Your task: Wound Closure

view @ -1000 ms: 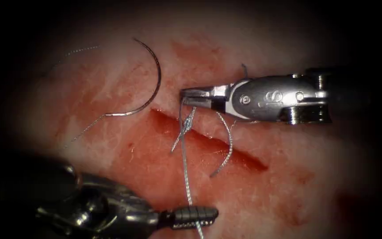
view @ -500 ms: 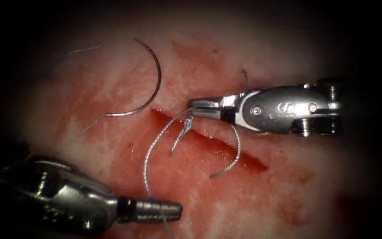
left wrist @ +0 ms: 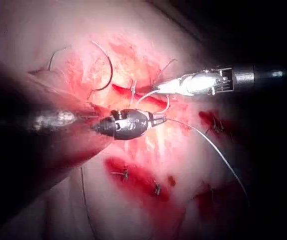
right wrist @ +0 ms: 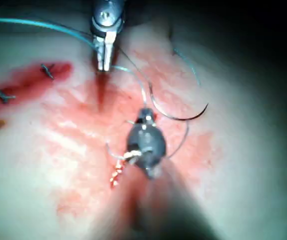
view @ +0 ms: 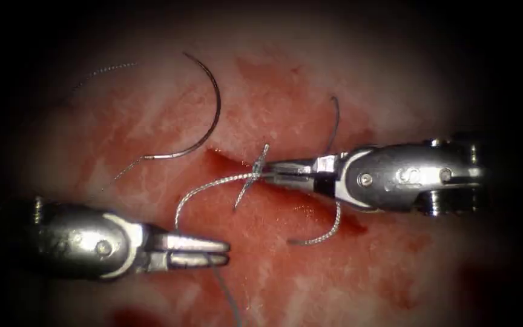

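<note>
Your right tool (view: 267, 174) clamped the braided thread (view: 204, 189) at the knot over the cut (view: 310, 209); your left tool (view: 222, 251) gripped the same strand below. The thin curved steel needle (view: 213, 115) lay free on glistening tissue (view: 152, 181), left of the cut.

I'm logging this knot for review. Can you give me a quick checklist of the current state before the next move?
1. Needle free, lying on the tissue left of the cut: ok.
2. Left hand shut on the thread: ok.
3. Right hand shut on thread at the knot: ok.
4. Knot seated over the cut: ok.
5. Thread taut between the hands: not ok, it curves slack.
</note>
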